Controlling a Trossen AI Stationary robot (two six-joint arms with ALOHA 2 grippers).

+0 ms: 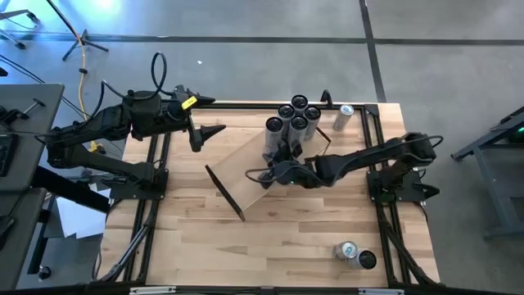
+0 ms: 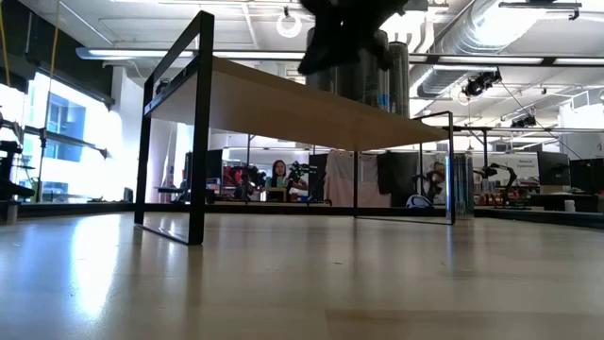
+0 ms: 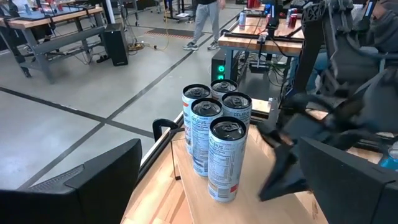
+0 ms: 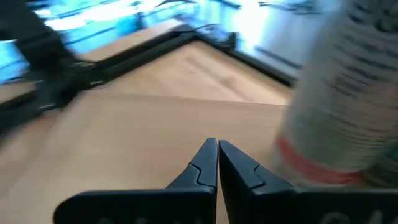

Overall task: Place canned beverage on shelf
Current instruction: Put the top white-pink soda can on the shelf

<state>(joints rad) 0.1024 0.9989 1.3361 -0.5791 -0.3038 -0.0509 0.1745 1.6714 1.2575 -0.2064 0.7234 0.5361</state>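
Cans (image 1: 292, 120) stood upright on shelf (image 1: 246, 168) just beside right gripper (image 4: 217, 163), fingers pressed together, empty; left gripper (image 1: 214, 133) spread, farther off.

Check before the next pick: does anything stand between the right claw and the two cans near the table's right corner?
Nothing visible does: the right claw, shut above the shelf, has only bare tabletop before the two cans.
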